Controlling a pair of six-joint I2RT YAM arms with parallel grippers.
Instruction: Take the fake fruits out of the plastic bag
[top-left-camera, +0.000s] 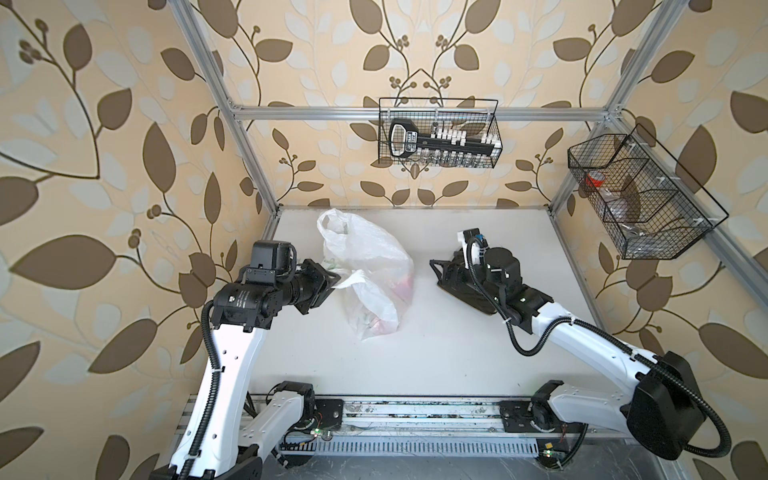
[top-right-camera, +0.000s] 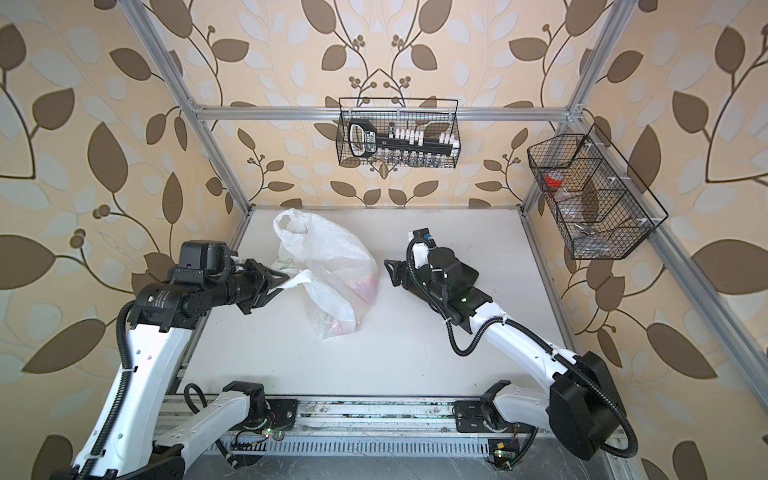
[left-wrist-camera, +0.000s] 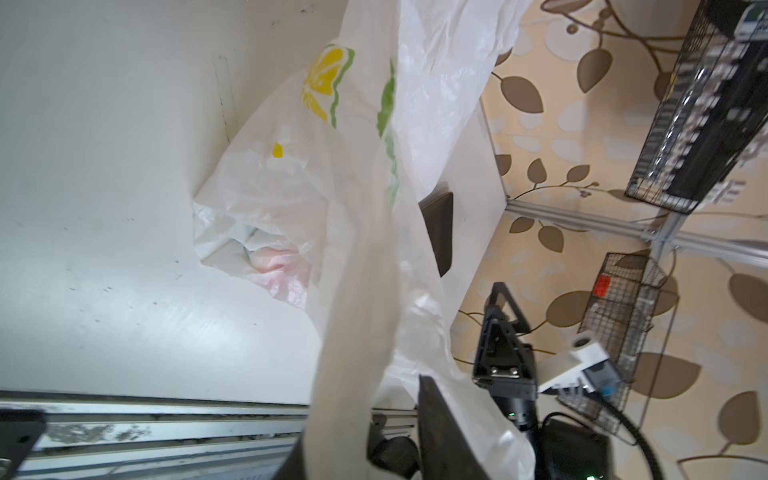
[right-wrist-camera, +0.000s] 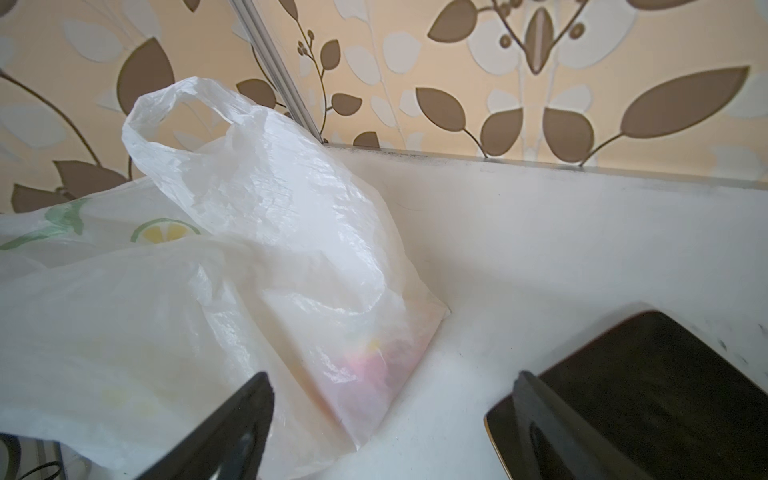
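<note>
Film this thin and crinkly weighs almost nothing and crumples wherever it is pinched, so the plastic bag (top-left-camera: 365, 253) is best taken by a handle or the mouth's edge. It lies slumped on the white table (top-left-camera: 415, 353), with the fake fruits (right-wrist-camera: 365, 361) showing only as pink and yellow blurs low inside. They look light, hard and glossy, and will probably roll. The left gripper (top-left-camera: 335, 277) is clamped on one loop handle (top-left-camera: 353, 277). The right gripper (top-left-camera: 435, 274) hangs with jaws apart near the bag, over a dark tray (right-wrist-camera: 665, 374).
</note>
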